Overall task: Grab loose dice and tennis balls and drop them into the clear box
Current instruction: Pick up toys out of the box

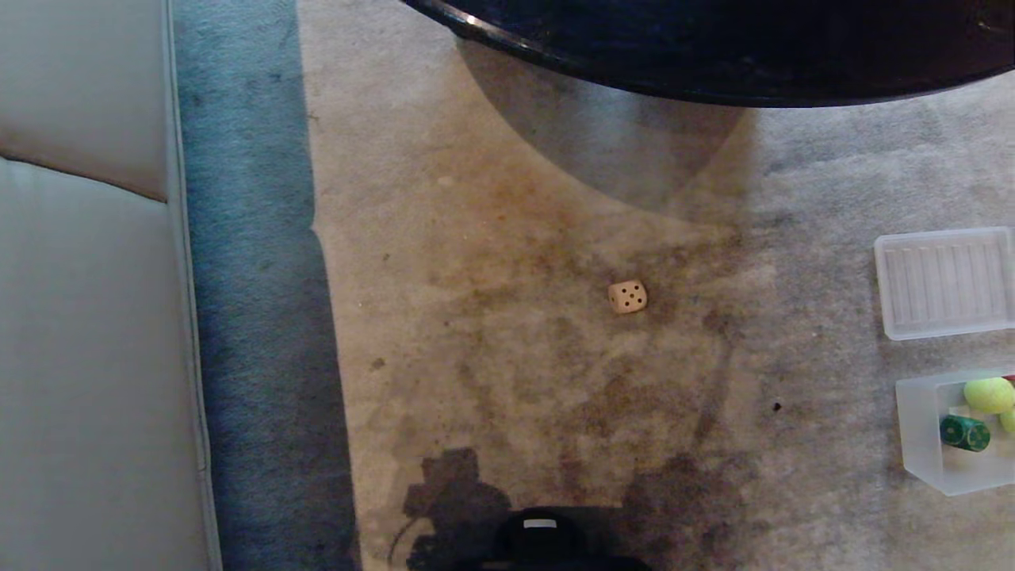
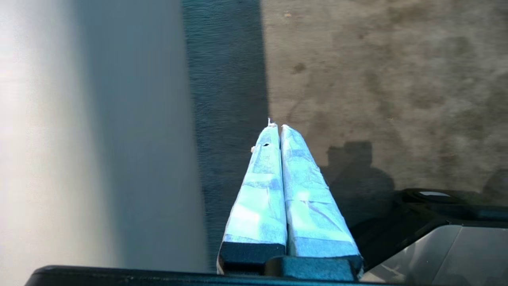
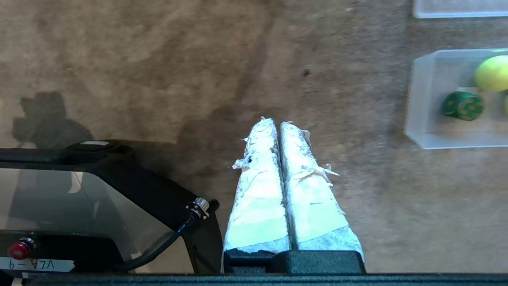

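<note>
1. A white strip on the robot base (image 3: pixel 39 264), seen upside down in the right wrist view, appeared to read "VLA-9"; a red button (image 3: pixel 18 249) sat just beside it.
2. The beige die (image 1: pixel 628 296) lay alone on the stained carpet (image 1: pixel 492 333), dark pips up, well apart from the clear box (image 1: pixel 920 432).
3. The clear box stood at the head view's right edge, holding the dark green die (image 1: pixel 965 433) with yellow pips and a yellow-green tennis ball (image 1: pixel 989 394).
4. The ribbed lid (image 1: pixel 944 281) lay just beyond the box.
5. The left gripper (image 2: pixel 276 126) hung over the carpet beside a pale sofa (image 1: pixel 87 317), its taped fingers pressed together, empty.
6. The right gripper (image 3: pixel 277 121) was likewise closed on nothing, near the box.
</note>
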Robot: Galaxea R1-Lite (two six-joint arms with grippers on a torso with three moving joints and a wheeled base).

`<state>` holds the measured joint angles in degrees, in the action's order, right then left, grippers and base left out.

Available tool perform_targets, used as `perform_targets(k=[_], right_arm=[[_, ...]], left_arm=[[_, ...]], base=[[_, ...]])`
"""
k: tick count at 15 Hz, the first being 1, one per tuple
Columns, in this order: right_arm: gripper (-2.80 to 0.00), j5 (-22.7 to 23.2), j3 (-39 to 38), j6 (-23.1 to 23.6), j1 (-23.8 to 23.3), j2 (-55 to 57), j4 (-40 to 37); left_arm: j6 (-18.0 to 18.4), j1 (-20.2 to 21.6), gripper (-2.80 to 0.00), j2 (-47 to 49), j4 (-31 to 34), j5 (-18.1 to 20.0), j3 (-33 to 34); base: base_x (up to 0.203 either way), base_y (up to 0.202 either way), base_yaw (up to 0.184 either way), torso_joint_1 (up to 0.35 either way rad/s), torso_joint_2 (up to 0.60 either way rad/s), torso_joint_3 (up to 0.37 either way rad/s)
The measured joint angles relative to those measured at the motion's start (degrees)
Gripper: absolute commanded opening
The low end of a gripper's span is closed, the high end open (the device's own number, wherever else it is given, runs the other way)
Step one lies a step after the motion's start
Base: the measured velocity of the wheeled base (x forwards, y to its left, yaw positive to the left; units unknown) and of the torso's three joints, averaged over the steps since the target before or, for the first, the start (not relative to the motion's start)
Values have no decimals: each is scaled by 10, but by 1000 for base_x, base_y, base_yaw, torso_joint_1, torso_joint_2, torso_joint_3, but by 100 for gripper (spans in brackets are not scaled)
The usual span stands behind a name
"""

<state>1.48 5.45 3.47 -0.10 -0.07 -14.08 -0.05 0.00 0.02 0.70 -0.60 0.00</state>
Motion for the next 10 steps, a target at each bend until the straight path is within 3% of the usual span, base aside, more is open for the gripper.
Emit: perform_targets(k=[2,10], right_arm=[[-280,0,0,0,0,0,0],[-280,0,0,0,0,0,0]], left_arm=[[-1,0,-280,0,0,0,0],[-1,0,-280,0,-1,1,0]], base=[[0,-136,0,2,2,-4],[0,0,0,0,0,0]])
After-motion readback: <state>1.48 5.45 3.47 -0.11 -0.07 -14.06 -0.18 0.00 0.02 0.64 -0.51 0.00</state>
